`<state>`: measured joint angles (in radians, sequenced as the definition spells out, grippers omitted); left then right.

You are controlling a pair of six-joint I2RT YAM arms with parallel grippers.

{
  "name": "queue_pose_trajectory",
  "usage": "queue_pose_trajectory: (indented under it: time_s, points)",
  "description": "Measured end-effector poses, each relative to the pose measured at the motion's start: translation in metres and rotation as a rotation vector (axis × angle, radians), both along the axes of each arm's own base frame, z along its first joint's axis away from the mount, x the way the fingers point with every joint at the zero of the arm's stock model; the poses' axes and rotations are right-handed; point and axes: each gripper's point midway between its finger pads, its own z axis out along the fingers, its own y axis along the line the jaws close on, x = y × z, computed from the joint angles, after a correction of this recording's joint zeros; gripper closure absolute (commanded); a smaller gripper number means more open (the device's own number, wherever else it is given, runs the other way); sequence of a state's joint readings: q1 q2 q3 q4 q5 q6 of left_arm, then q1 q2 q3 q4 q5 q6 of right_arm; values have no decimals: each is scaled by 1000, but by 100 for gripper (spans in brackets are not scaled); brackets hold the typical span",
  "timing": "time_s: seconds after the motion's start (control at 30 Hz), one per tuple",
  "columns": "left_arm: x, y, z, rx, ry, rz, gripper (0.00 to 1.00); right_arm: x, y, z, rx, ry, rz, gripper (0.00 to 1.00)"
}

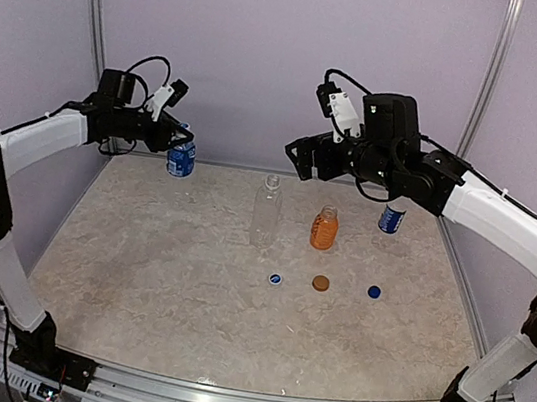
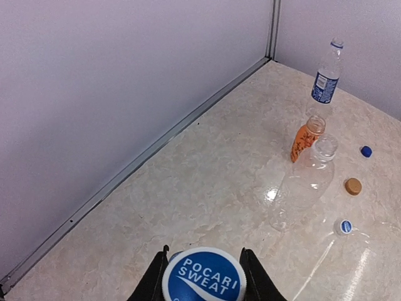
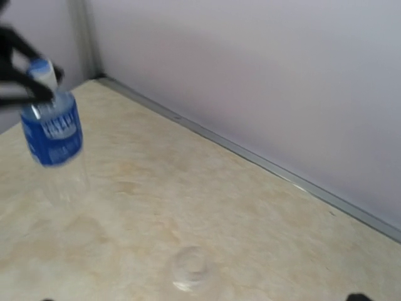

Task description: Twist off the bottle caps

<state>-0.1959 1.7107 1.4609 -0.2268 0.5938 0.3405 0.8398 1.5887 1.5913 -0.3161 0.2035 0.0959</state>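
Left tool (image 2: 202, 283) clamped on last fitted cap (image 2: 203, 274) of blue-label bottle (image 1: 181, 160), back-left of bench (image 1: 136, 272), likely set for twisting. Right tool (image 1: 298, 158) spread, empty, aloft mid-bench, seemingly free to steady bottle. White-blue cap (image 1: 276, 279), orange-brown cap (image 1: 320, 283), blue cap (image 1: 374, 292) lie loose.

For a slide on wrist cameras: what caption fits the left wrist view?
Left tool grips the Pocari Sweat cap; three bottles and three loose caps sit beyond.

left arm (image 1: 43, 139), right arm (image 1: 507, 232): white links, black joints | cables (image 1: 152, 64): black, looped | wrist cameras (image 1: 344, 111): black | bases (image 1: 35, 353): black | left gripper (image 2: 204, 254): black fingers (image 2: 155, 282)
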Motion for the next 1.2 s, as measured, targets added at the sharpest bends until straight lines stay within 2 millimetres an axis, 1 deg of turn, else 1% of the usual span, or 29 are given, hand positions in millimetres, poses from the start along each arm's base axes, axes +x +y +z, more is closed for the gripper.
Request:
queue_pose_trajectory:
  time_s: [0.07, 0.1, 0.13, 0.17, 0.2, 0.27, 0.3, 0.33, 0.37, 0.4, 0.43, 0.5, 0.57, 0.6, 0.67, 0.73, 0.83, 0.97, 1.03, 1.2]
  points:
    - [-32, 4, 41, 14, -21, -14, 100, -15, 13, 5, -9, -18, 62, 1]
    - [-50, 5, 67, 12, -35, -21, 100, -23, 20, 6, -13, -26, 93, 1]
    - [-69, 6, 95, 6, -58, -32, 100, -33, 30, 9, -21, -40, 132, 1]
    - [-86, 7, 117, -2, -81, -41, 100, -44, 41, 12, -27, -57, 173, 1]
    - [-108, 8, 140, -12, -105, -55, 100, -57, 54, 16, -27, -75, 216, 1]
    - [-155, 8, 174, -23, -131, -88, 100, -80, 79, 27, -15, -110, 298, 1]
    - [-180, 7, 185, -27, -128, -111, 100, -94, 96, 36, 8, -134, 351, 1]
    - [-205, 6, 196, -33, -124, -135, 100, -104, 107, 41, 24, -149, 388, 1]
    - [-226, 4, 205, -41, -123, -163, 100, -118, 124, 48, 49, -173, 442, 1]
    - [-246, 2, 210, -47, -121, -192, 100, -128, 136, 53, 66, -190, 475, 1]
    - [-261, 1, 212, -49, -117, -213, 100, -140, 151, 58, 86, -210, 515, 1]
    - [-297, -1, 210, -49, -108, -266, 100, -160, 176, 63, 115, -236, 581, 1]
    - [-325, -1, 205, -50, -95, -310, 100, -179, 200, 63, 141, -254, 645, 1]
    - [-335, 0, 203, -51, -93, -321, 100, -187, 209, 62, 150, -260, 673, 1]
    - [-347, 4, 203, -59, -95, -326, 100, -202, 224, 54, 155, -261, 724, 1]
    - [-352, 7, 203, -66, -98, -320, 100, -213, 234, 44, 149, -255, 768, 1]
    - [-353, 7, 201, -67, -89, -319, 100, -226, 245, 30, 140, -248, 848, 1]
    - [-350, 5, 194, -64, -65, -321, 100, -234, 254, 19, 139, -254, 912, 1]
    - [-350, 4, 194, -69, -61, -323, 100, -234, 258, 14, 142, -256, 918, 6]
    - [-353, 5, 204, -100, -90, -320, 100, -234, 261, 12, 168, -267, 928, 23]
